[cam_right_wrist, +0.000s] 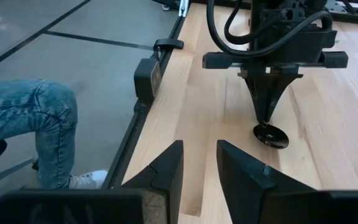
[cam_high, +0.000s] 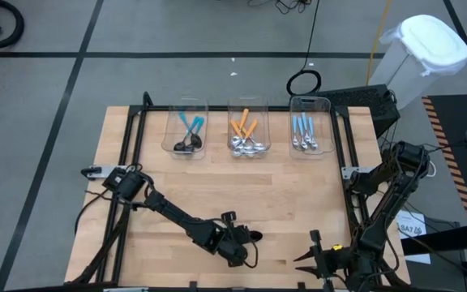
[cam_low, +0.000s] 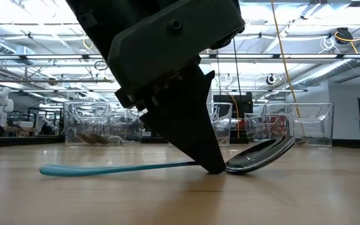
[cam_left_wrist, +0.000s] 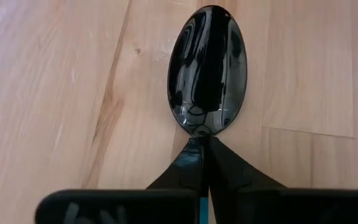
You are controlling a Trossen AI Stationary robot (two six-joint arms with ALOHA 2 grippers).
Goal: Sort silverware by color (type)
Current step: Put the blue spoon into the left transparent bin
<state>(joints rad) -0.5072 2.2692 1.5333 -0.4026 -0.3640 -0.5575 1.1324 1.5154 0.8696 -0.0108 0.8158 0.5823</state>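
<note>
While the left gripper (cam_high: 246, 241) is clamped on the spoon's (cam_low: 167, 164) neck at lower centre, the handle lies along the table. A loose pinch could let it swivel. The right gripper (cam_right_wrist: 199, 165) waits lower right, fingers apart.

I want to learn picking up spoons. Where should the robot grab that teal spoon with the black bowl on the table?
Best at the thin neck where handle meets bowl, coming straight down from above. The teal spoon lies flat on the table, so only its narrow sides offer purchase. The left gripper is closed there already.

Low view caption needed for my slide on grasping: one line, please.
Left gripper shut on the neck of a teal-handled black spoon lying on the wooden table, clear bins behind.
</note>
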